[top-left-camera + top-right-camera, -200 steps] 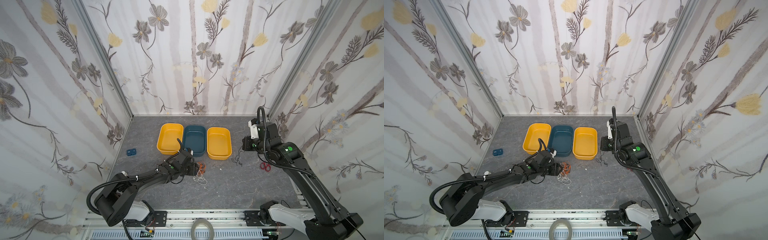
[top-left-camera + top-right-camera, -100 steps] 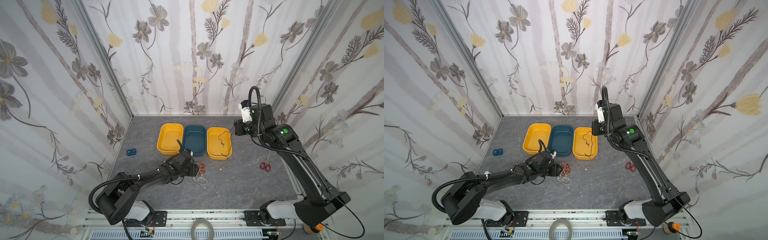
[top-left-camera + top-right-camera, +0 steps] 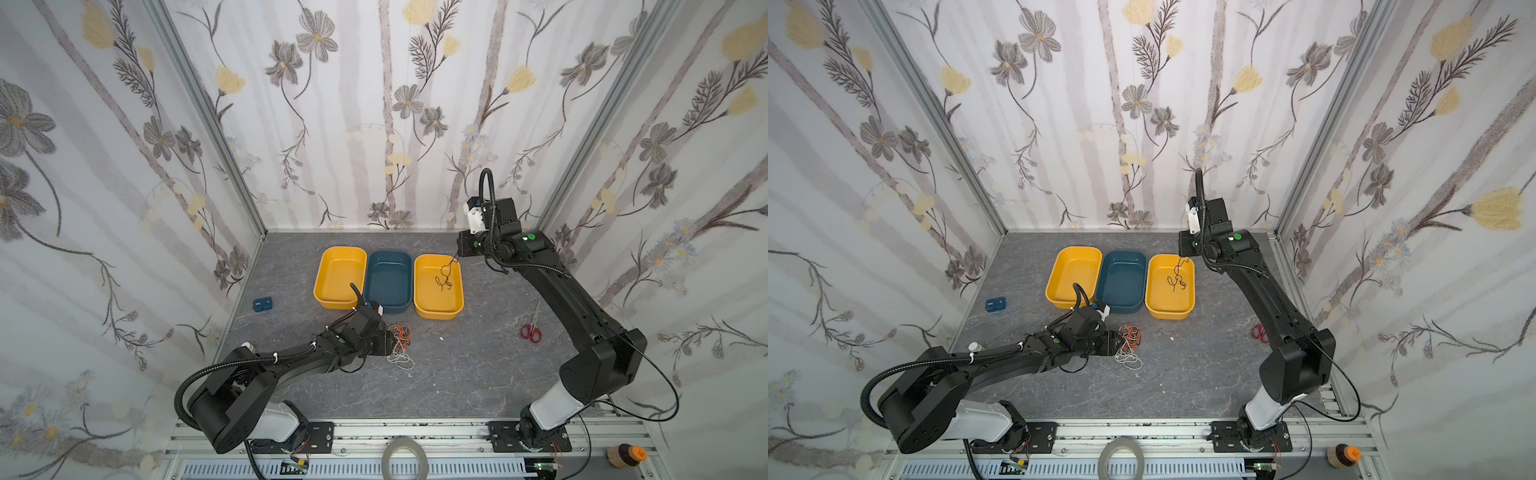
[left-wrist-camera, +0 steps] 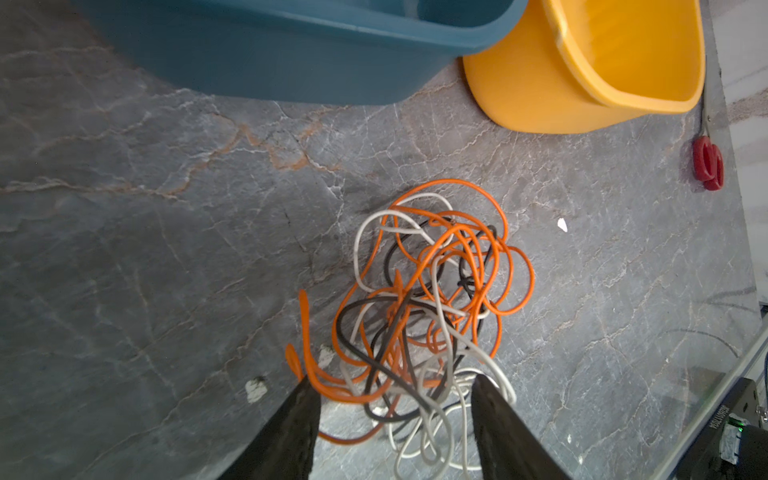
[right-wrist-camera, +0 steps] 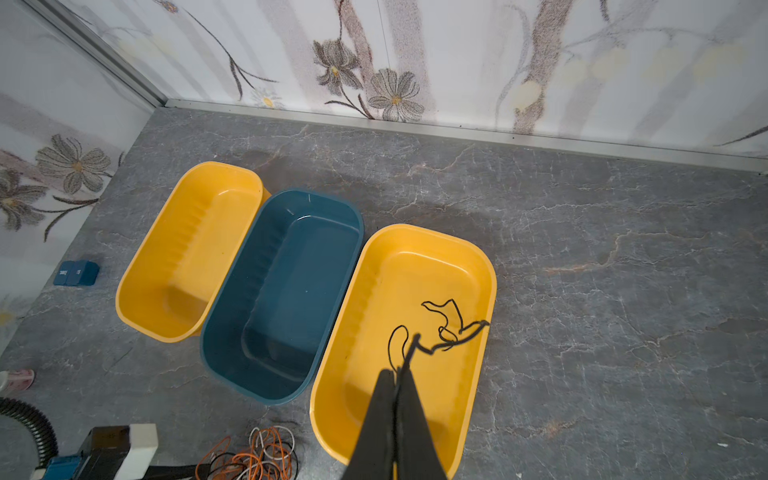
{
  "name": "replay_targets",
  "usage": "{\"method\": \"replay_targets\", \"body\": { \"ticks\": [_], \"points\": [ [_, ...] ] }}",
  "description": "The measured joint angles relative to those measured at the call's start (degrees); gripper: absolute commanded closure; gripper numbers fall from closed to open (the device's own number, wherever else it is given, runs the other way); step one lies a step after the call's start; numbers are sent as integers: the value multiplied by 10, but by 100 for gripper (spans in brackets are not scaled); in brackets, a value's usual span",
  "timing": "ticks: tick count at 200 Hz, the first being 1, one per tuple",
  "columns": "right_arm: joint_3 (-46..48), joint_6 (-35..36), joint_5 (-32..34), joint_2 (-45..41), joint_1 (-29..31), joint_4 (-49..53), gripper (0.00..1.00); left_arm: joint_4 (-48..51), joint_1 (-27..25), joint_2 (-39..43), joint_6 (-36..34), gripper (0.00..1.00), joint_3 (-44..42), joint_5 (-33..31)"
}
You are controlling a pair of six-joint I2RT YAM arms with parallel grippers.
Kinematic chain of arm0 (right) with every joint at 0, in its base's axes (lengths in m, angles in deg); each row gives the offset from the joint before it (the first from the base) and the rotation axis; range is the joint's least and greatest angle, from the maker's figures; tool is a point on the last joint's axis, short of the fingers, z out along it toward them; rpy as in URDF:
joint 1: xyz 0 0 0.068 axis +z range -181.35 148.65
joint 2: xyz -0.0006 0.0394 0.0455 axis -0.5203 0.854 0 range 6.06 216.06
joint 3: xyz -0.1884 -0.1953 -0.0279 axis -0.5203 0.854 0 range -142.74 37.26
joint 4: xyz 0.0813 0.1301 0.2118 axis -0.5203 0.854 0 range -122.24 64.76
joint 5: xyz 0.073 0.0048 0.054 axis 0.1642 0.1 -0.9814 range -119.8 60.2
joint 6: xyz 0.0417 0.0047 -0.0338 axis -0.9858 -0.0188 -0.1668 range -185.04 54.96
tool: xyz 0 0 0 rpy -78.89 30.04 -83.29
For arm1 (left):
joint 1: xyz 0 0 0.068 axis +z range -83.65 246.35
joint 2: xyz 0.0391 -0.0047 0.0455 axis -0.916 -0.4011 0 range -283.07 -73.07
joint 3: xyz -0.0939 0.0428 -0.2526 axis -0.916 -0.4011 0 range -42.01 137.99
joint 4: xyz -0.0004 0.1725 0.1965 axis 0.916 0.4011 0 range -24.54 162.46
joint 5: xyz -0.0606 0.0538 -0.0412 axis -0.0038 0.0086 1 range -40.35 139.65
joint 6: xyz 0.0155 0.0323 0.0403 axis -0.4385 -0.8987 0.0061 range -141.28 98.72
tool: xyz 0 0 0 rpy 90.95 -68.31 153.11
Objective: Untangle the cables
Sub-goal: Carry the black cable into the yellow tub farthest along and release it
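— Where was the right pincer (image 5: 397,372)?
— Above the yellow tray (image 5: 415,257) at the right end of the row, closed tight on one black cable (image 5: 446,332). The cable hung in loops within the tray's outline. I couldn't tell whether it touched the bottom.
— And the other cables?
— The cable tangle (image 4: 432,291), orange, white and black, lay on the table (image 4: 145,249), just on the robot's side of the blue tray (image 4: 291,54). The left pincer (image 4: 395,384) sat low at its left edge, fingers roughly half apart, with several strands between them but none pinched.
— Anything else?
— Red-handled scissors (image 3: 532,330) lay right of the trays, well apart from the tangle.
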Motion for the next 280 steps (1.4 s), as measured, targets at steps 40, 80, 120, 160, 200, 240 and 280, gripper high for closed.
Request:
{"method": "replay_targets", "body": {
  "ticks": [40,80,120,160,200,240,280],
  "points": [
    [20,-7,-11,36,0,-9,95,-6,0,-1,4,40,0,0],
    [69,-29,-26,78,1,-13,94,-12,0,0,4,40,-1,7],
    [108,-52,-32,130,10,-16,80,-19,0,0,4,39,-1,9],
    [116,-61,-39,152,15,-19,51,-19,0,0,4,36,-1,11],
    [117,-64,-23,121,24,-11,44,-17,0,16,4,31,-2,11],
    [139,-58,4,54,47,-4,46,-5,2,41,0,28,-2,8],
    [212,-68,-14,-17,94,-21,51,-3,6,46,-5,29,-5,14]
  ]
}}
